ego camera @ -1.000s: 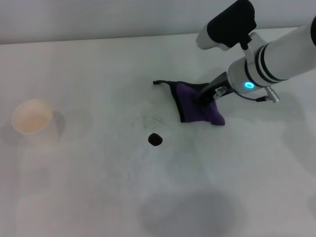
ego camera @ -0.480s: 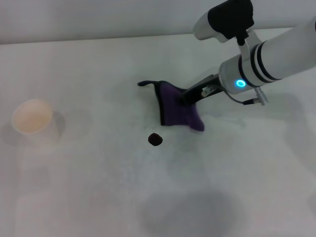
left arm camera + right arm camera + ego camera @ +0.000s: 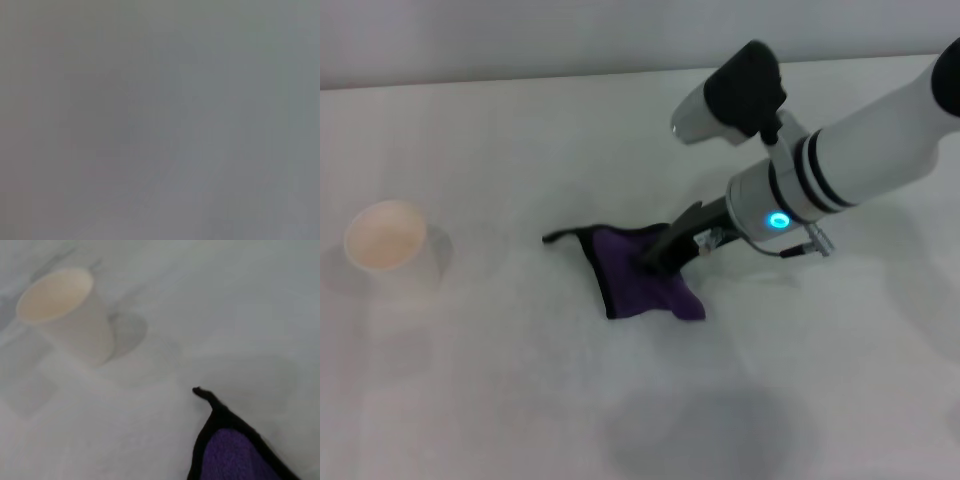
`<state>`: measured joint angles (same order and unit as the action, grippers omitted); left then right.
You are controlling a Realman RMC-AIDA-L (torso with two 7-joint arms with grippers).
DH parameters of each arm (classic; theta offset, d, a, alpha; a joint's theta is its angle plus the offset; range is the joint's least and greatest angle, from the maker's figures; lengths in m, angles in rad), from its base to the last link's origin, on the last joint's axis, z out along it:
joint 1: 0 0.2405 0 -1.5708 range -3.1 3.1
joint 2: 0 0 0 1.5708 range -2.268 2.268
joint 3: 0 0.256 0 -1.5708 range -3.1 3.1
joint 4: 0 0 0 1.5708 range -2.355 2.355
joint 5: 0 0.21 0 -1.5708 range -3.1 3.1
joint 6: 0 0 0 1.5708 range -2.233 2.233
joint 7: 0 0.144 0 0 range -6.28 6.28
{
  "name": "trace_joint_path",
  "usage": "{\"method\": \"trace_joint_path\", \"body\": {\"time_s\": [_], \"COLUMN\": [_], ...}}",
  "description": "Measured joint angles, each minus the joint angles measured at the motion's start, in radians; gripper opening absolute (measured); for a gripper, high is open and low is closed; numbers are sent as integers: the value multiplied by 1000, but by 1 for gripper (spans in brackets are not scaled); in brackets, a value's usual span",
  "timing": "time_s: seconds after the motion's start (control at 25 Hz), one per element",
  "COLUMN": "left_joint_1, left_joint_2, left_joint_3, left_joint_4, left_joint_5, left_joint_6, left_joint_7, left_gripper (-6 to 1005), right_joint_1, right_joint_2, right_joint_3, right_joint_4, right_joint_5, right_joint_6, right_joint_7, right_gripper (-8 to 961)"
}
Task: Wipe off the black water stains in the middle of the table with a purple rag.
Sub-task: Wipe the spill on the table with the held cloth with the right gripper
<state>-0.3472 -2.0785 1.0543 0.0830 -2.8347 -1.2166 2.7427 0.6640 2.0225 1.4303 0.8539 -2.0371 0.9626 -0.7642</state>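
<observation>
A pale paper cup (image 3: 388, 242) is standing upright at nine o'clock on the white table (image 3: 500, 390), well apart from the work; it is also showing in the right wrist view (image 3: 67, 310). Nothing is standing between it and the rag. The right gripper (image 3: 655, 262) is reaching in from three o'clock and pinching the purple rag (image 3: 638, 284) near the table's middle. The rag is lying crumpled, black-edged, its black corner loop (image 3: 556, 237) trailing toward nine o'clock. The stain is not showing. The left wrist view is showing only grey.
</observation>
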Motion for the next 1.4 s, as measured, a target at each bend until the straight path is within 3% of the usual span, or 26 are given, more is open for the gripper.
{"method": "trace_joint_path", "body": {"time_s": [0.44, 0.76, 1.0, 1.2, 1.4], "left_joint_1": [-9, -6, -6, -8, -8], "left_joint_2": [0, -2, -2, -2, -2], "left_joint_3": [3, 3, 3, 3, 3], "left_joint_4": [2, 1, 1, 1, 1], "left_joint_5": [3, 3, 3, 3, 3], "left_joint_6": [-3, -3, -5, -7, -7], "left_joint_7": [0, 0, 0, 0, 0], "left_gripper": [877, 877, 877, 877, 877], "right_joint_1": [24, 14, 12, -14, -22], "right_joint_2": [2, -4, -14, -15, -10], "right_joint_3": [-135, -142, -105, -38, 5], "right_joint_4": [-12, -33, -57, -55, -48], "right_joint_5": [42, 40, 21, -15, -2], "right_joint_6": [4, -175, -200, -158, 12], "right_joint_7": [-32, -66, -66, -66, -101], "right_gripper": [117, 119, 122, 110, 98]}}
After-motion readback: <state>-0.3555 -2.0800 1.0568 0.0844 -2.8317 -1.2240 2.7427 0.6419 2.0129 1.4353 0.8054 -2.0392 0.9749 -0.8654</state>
